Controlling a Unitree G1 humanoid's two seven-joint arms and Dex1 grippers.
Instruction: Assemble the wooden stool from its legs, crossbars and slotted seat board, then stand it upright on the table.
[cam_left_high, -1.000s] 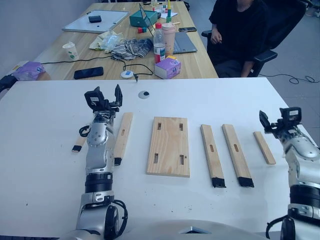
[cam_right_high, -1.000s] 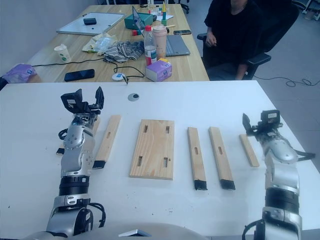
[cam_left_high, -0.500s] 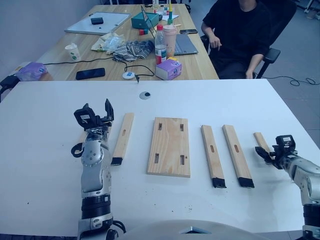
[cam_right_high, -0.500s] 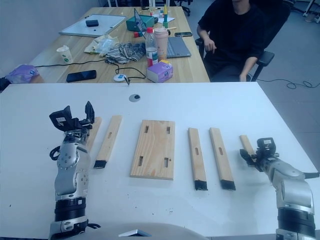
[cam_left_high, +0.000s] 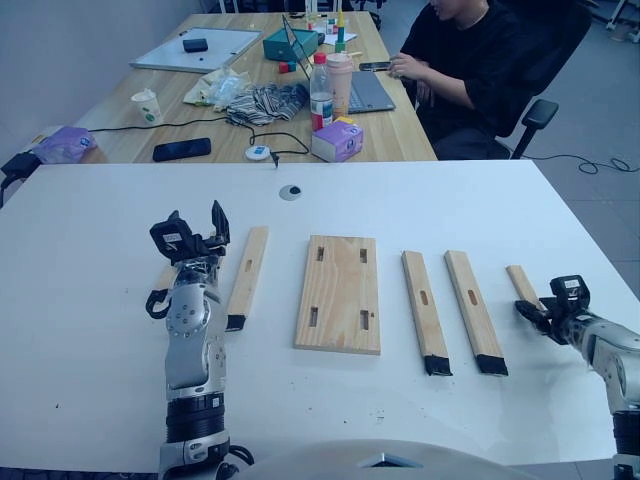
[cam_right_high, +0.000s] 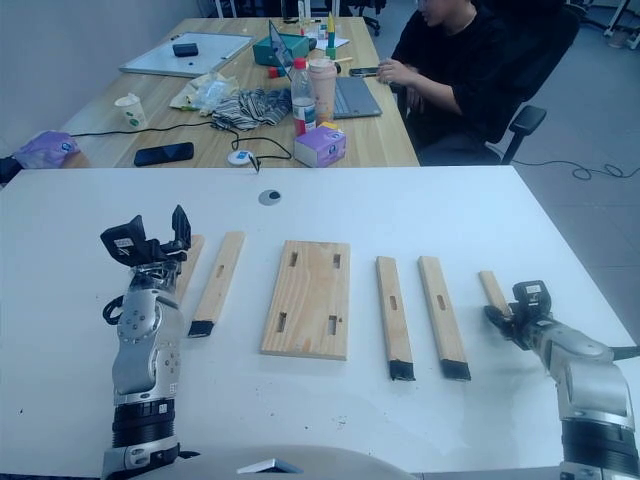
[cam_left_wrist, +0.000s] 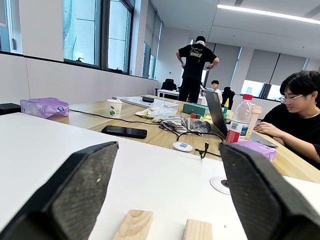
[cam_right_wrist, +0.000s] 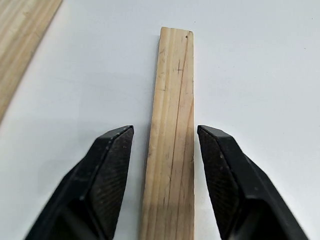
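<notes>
The slotted seat board (cam_left_high: 339, 292) lies flat mid-table. One leg (cam_left_high: 246, 274) lies to its left, two legs (cam_left_high: 424, 308) (cam_left_high: 474, 308) to its right. A short crossbar (cam_left_high: 520, 284) lies at the far right. Another crossbar (cam_right_high: 186, 262) is partly hidden beside my left arm. My left gripper (cam_left_high: 195, 232) is open and raised above that left crossbar, with nothing between its pads (cam_left_wrist: 85, 185). My right gripper (cam_right_high: 505, 318) is closing and low at the right crossbar's near end. Its fingers (cam_right_wrist: 110, 175) straddle the crossbar (cam_right_wrist: 172, 100) without touching it.
A round grommet (cam_left_high: 290, 191) sits in the white table (cam_left_high: 420, 210) behind the parts. Beyond the far edge stands a wooden table (cam_left_high: 400, 135) with a laptop, bottle, phone and tissue box. White surface lies bare in front of the parts.
Over the last second both arms came down and back toward me. The right gripper dropped to the right crossbar's near end. Hardly anything has moved in the last half second.
</notes>
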